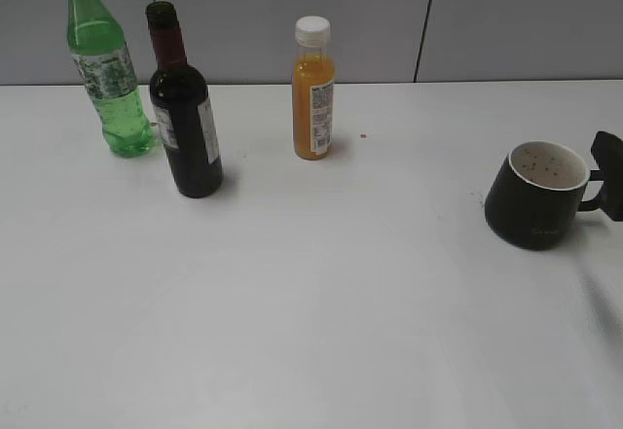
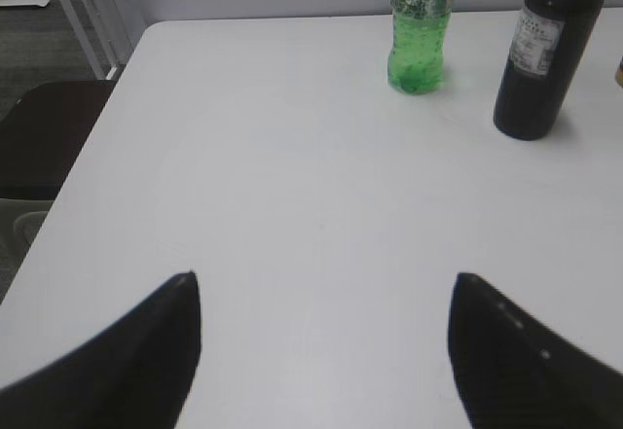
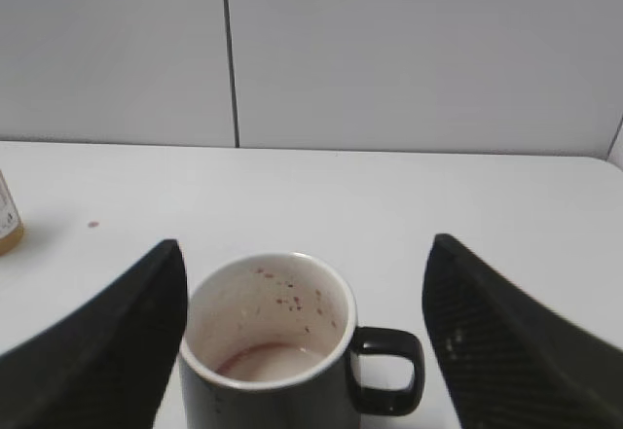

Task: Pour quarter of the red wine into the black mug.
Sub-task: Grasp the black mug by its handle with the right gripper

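The red wine bottle (image 1: pixel 185 118), dark glass with a dark red foil neck and a white label, stands upright at the table's back left; it also shows in the left wrist view (image 2: pixel 541 54). The black mug (image 1: pixel 538 194) with a white, red-speckled inside stands at the right; it also shows in the right wrist view (image 3: pixel 268 351), handle to the right. My right gripper (image 3: pixel 302 283) is open, its fingers on either side of the mug and handle, not touching. One finger tip (image 1: pixel 607 171) shows by the handle. My left gripper (image 2: pixel 324 278) is open and empty over bare table, well short of the bottle.
A green plastic bottle (image 1: pixel 104 64) stands left of the wine bottle, also seen in the left wrist view (image 2: pixel 421 25). An orange juice bottle (image 1: pixel 313 89) with a white cap stands at the back centre. The white table's left edge (image 2: pixel 97 127) borders a dark chair.
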You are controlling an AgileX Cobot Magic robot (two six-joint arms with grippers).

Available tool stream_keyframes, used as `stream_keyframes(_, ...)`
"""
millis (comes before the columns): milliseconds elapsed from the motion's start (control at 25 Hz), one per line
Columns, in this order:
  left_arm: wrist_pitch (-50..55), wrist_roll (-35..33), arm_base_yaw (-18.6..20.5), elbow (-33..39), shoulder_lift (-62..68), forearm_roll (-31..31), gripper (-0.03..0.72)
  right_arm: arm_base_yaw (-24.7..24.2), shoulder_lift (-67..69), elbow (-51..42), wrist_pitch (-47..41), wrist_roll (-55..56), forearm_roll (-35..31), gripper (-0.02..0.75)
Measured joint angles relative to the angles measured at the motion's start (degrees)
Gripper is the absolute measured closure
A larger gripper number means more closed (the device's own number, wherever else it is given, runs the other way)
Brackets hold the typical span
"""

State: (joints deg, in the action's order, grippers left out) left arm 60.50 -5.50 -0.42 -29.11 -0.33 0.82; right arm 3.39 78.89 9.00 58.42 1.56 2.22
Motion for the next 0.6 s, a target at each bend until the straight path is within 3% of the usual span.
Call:
stream_keyframes(240, 0.0, 0.0, 0.0, 0.0, 0.0, 0.0, 0.099, -1.5, 7.4, -0.4, 3.4, 1.1, 4.1, 0.164)
stream_keyframes(480, 0.0, 0.0, 0.0, 0.0, 0.0, 0.0, 0.099, -11.6, 16.4, -0.3, 10.2, 9.5, 18.9, 0.164)
stream_keyframes(600, 0.0, 0.0, 0.0, 0.0, 0.0, 0.0, 0.099, -15.7, 19.9, -0.4, 10.3, 9.8, 22.5, 0.164)
